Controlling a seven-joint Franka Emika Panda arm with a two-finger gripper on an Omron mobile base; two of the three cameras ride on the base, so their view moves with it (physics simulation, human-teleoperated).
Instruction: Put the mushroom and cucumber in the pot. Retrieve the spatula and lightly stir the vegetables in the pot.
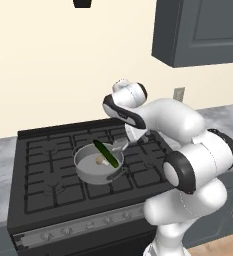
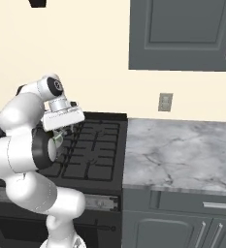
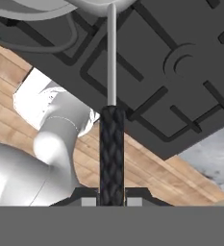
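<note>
Black spatula handle clamped in our gripper, blade toward pot. Risk we see: hard stir flips cucumber or mushroom out, or pushes pot across stove.

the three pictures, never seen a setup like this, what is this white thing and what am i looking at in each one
The white thing is a robot arm in a computer-rendered kitchen. Two pictures come from cameras behind it, one on its left and one on its right; both look down on a black stove. The third comes from a camera on the hand itself, so it looks tilted.

On the stove stands a grey pot with a cucumber and a mushroom inside. The gripper is shut on the black handle of the spatula, whose metal shaft reaches toward the pot.
</note>
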